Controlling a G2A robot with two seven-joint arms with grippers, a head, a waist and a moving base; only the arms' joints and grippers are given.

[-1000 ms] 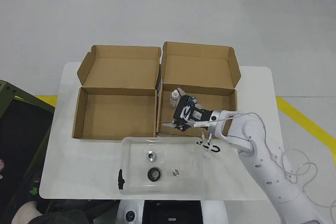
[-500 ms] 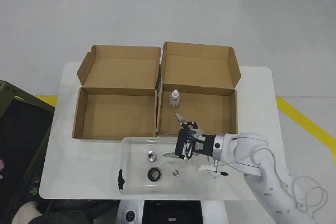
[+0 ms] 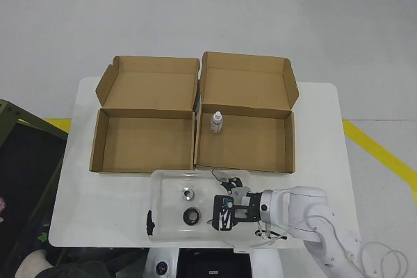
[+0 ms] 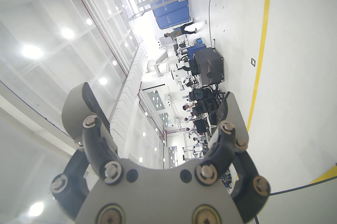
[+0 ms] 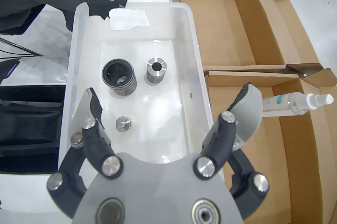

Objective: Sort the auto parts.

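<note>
A clear plastic bin at the table's near edge holds a black ring bearing, a silver cylinder and a small silver part. My right gripper hangs open over the bin's right half, above the small part, with nothing between its fingers. A white bottle stands in the right cardboard box. The left cardboard box holds nothing. My left gripper is open and points up into the room.
Both boxes sit side by side behind the bin, lids folded back. Black tape marks the bin's near left corner. The white table has bare room to the right of the boxes.
My right gripper has drawn back from beside the bottle in the right box to above the bin. The bottle has stayed in place.
</note>
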